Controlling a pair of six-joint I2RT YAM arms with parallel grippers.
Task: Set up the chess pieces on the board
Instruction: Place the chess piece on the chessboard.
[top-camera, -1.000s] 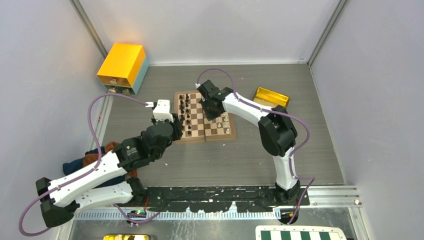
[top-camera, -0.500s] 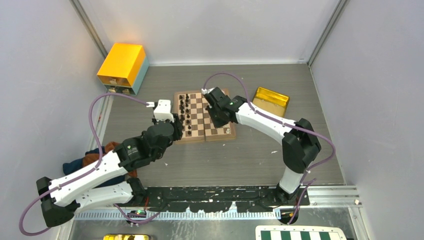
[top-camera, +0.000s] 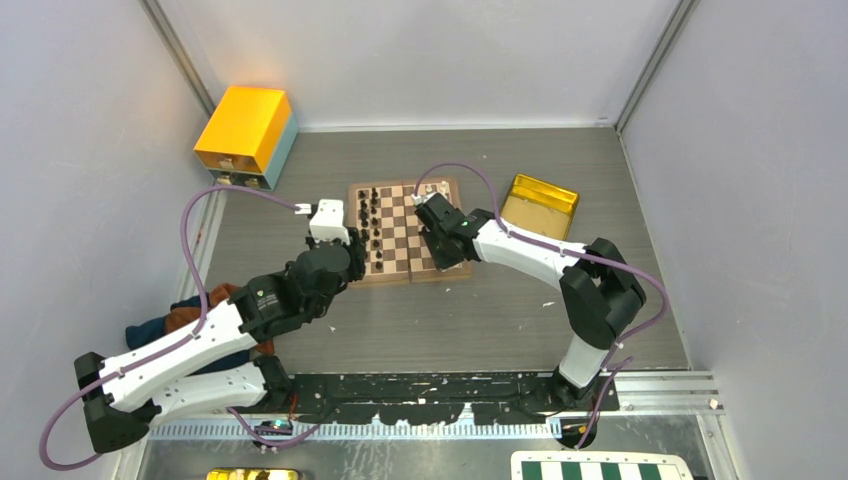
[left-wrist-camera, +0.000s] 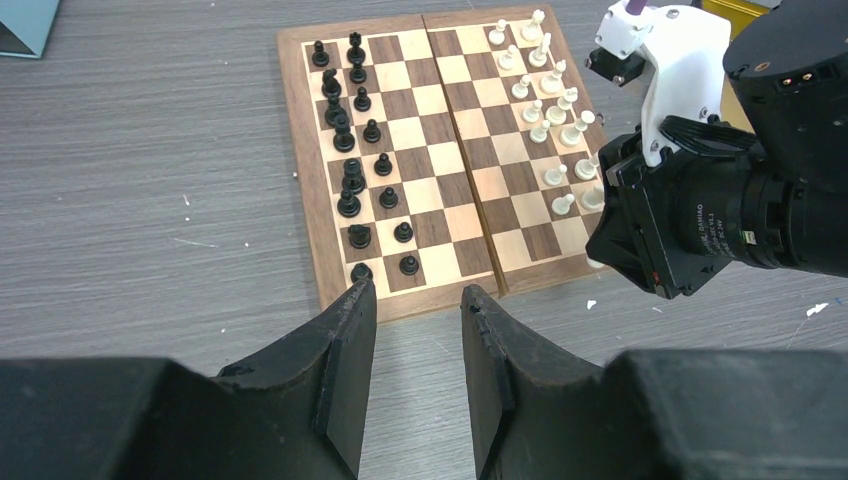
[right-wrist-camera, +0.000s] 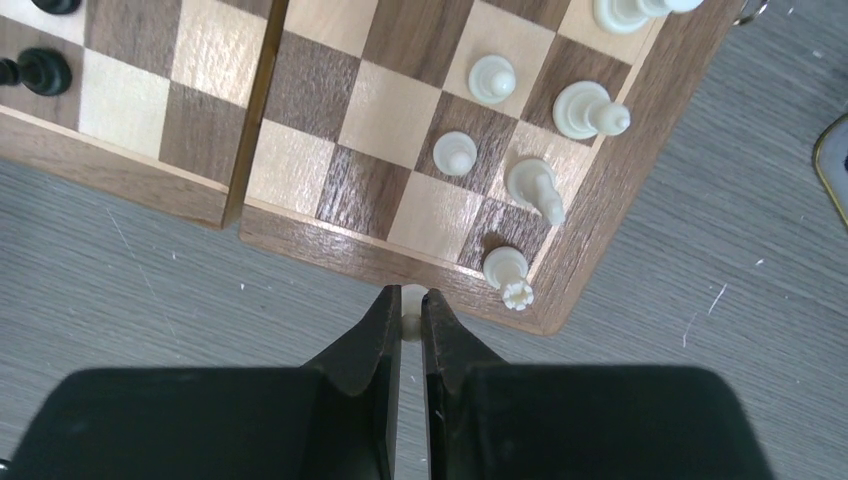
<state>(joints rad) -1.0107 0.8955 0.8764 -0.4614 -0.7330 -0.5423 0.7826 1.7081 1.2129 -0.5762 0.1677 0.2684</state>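
**Board position.** The board (left-wrist-camera: 306, 150) lies flat on the grey worktop (top-camera: 450, 330), ahead of both arm bases and between a yellow box (top-camera: 245, 135) at far left and a gold tray (top-camera: 541, 199) just off its right side. The board is square, so its reference line is the centre seam (left-wrist-camera: 462, 150). In the top view this seam runs from the near edge to the far edge, turned slightly off square to the worktop.

**Piece layout.** The black pieces (left-wrist-camera: 341, 127) stand in two files on the left half and the cream-white pieces (left-wrist-camera: 541, 128) in two files on the right half. Both sets of files run parallel to the seam.

**Left claw.** The left claw (left-wrist-camera: 415, 300) hangs just short of the board's near-left frame, pointing along the seam direction. Its fingers are parted, with nothing between them.

**Right claw.** The right claw (right-wrist-camera: 410, 300) is over the near frame of the right half, beside the corner square, where a piece with a notched crown (right-wrist-camera: 508, 268) stands. The fingers are almost together and pinch a single cream-white piece (right-wrist-camera: 410, 296). Its wide end and the narrower part below it show between the fingertips.
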